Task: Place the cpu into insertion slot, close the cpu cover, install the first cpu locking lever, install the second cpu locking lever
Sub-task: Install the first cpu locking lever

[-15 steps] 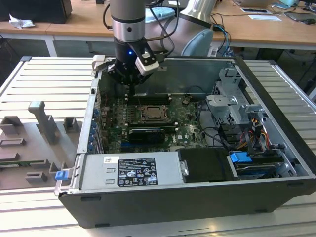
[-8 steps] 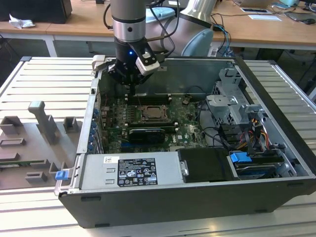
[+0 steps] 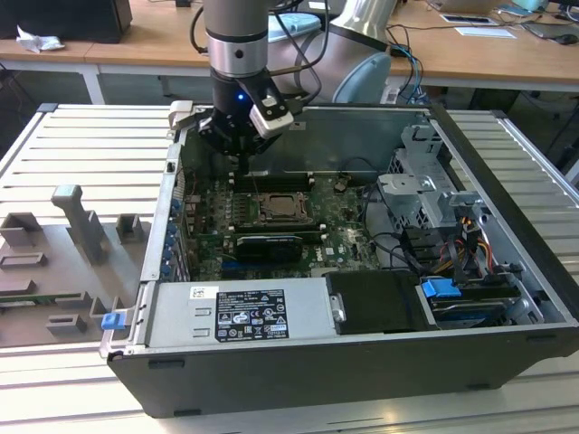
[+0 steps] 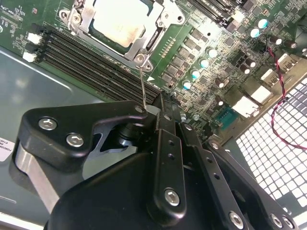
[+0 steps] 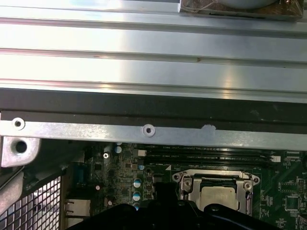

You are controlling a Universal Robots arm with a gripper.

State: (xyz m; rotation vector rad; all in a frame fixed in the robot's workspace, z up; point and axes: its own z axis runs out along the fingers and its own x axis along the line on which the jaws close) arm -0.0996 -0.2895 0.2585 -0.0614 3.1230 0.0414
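Observation:
The cpu [image 3: 274,209] lies in its socket on the motherboard, its silvery top showing in both wrist views [image 4: 120,21] [image 5: 218,196]. The cpu cover [image 4: 144,45] is down flat around it as a metal frame [image 5: 189,184]. A thin wire locking lever [image 4: 142,84] stands up from the socket's corner to the fingertips. My gripper [image 3: 242,155] hangs over the board between the socket and the case's far wall. Its fingers are shut [image 4: 156,103], with the lever's free end at their tips. I cannot tell whether the wire is pinched or only touched.
Memory slots [image 4: 86,62] run beside the socket. A long black card [image 3: 267,246] lies nearer the front, then the power supply [image 3: 240,312]. A drive cage [image 3: 425,194] and cables [image 3: 452,258] fill the exterior view's right. Grey fixtures [image 3: 77,221] stand outside the case.

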